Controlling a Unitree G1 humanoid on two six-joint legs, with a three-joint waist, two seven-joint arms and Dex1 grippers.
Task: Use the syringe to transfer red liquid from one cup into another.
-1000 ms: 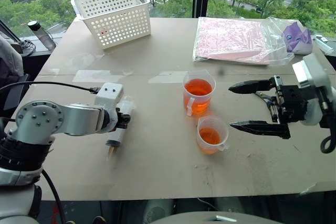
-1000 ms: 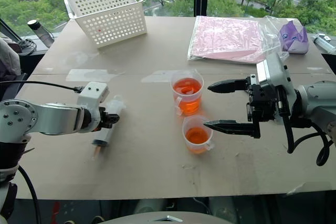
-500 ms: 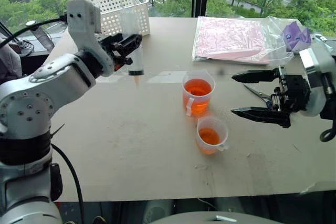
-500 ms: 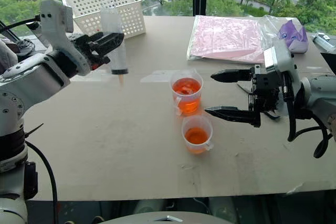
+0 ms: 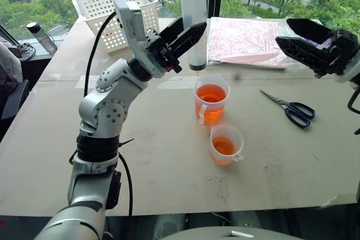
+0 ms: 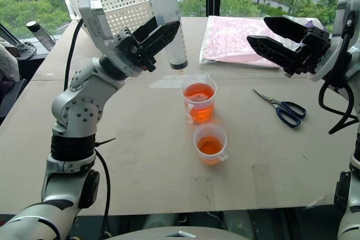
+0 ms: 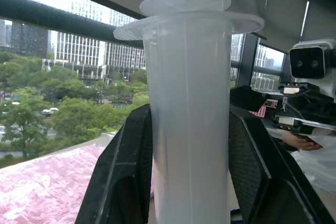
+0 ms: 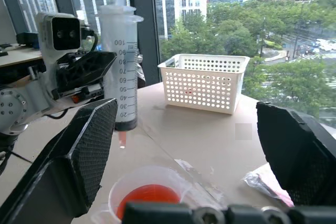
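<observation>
The left gripper [image 5: 183,36] is pinching the syringe [image 5: 193,23] upright, having lifted it off the table; its nozzle is now hovering just above the tall cup [image 5: 212,99], at twelve o'clock of the small cup [image 5: 226,144], ready for dipping. The right gripper [image 5: 304,40] is staying spread wide, risen at two o'clock.

The left gripper [image 6: 153,36] clamps the upright syringe [image 6: 168,23], its nozzle just above the taller measuring cup [image 6: 198,98] of red liquid [image 6: 198,93]. The smaller cup [image 6: 211,143] stands near it. The right gripper [image 6: 275,37] hangs spread above blue-handled scissors [image 6: 280,107].
</observation>
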